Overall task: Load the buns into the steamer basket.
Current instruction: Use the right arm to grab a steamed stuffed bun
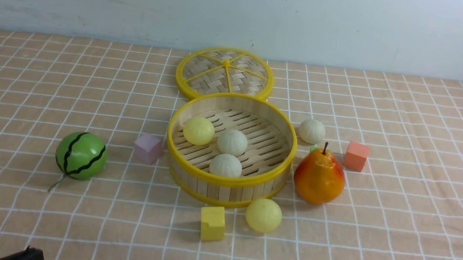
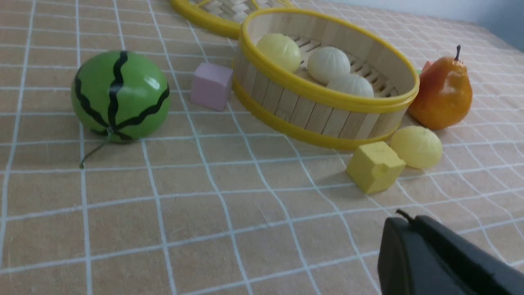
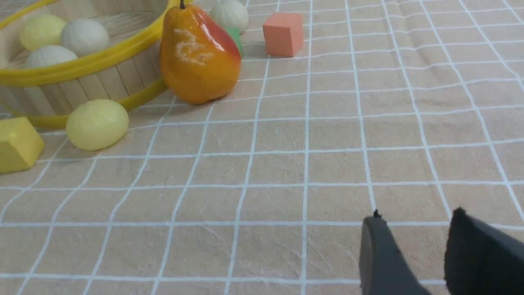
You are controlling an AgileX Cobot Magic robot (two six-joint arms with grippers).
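i see the basket (image 1: 233, 190) upright mid-table, round, mouth up; inside lie a yellow bun (image 1: 198, 130) and two white buns (image 1: 232, 141) (image 1: 225, 165), pleats roughly upward; another white bun (image 1: 312, 131) sits on the cloth (image 1: 397, 233) right of the basket, beyond the pear (image 1: 319, 178); another yellow bun (image 1: 263, 215) lies just in front of the basket, beside a yellow cube (image 1: 212, 222). left gripper (image 2: 403, 223), at the near left, has its jaws closed on nothing; right gripper (image 3: 417, 215) has its jaws parted and empty. the cloth is peach with white grid lines; a pale wall stands behind.
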